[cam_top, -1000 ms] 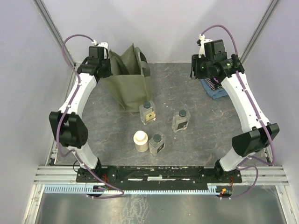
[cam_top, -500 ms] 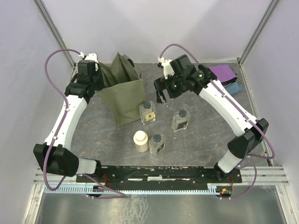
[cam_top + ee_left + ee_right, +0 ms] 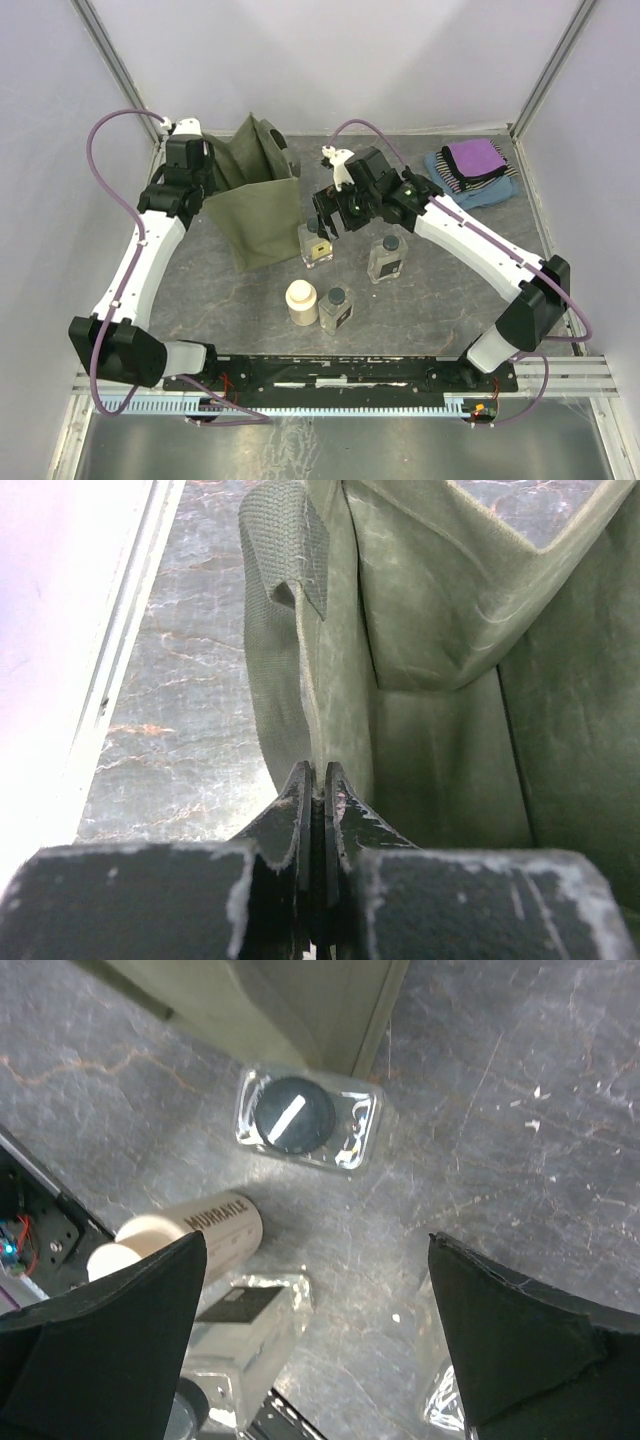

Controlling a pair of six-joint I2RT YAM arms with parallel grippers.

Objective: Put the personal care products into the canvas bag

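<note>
The olive canvas bag [image 3: 258,205] stands at the back left with its mouth pulled open. My left gripper [image 3: 207,168] is shut on its rim by the strap; in the left wrist view the jaws [image 3: 315,772] pinch the bag's fabric [image 3: 440,630]. Three clear bottles with dark caps stand on the table: one [image 3: 317,245] against the bag, one [image 3: 387,258] to its right, one [image 3: 336,308] nearer. A cream jar [image 3: 302,302] stands beside that last one. My right gripper [image 3: 330,213] hovers open above the first bottle [image 3: 300,1117], empty; the jar [image 3: 190,1232] shows below it.
Folded blue, striped and purple cloths [image 3: 472,168] lie at the back right corner. Grey walls and metal posts close in the table on three sides. The rail with the arm bases [image 3: 340,372] runs along the near edge.
My right arm has swung from the back right corner to the centre, over the bottle by the bag, and its jaws have opened. My left gripper has drawn the bag's rim to the left.
</note>
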